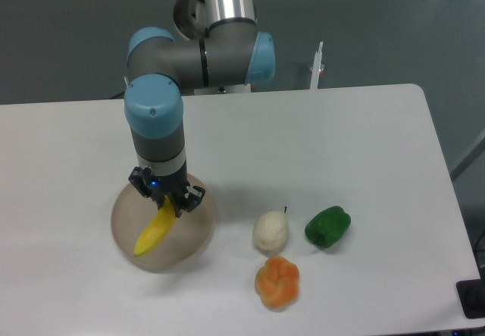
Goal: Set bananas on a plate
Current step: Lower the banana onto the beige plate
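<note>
The yellow banana lies over the round beige-grey plate at the left of the table, its lower end near the plate's front-left rim. My gripper points straight down over the plate and its fingers close around the banana's upper end. I cannot tell whether the banana rests on the plate or hangs just above it. The arm hides the plate's back rim.
A white pear-shaped fruit, a green pepper and an orange lobed fruit sit to the right of the plate. The robot base stands at the table's back edge, with a white upright post to its right.
</note>
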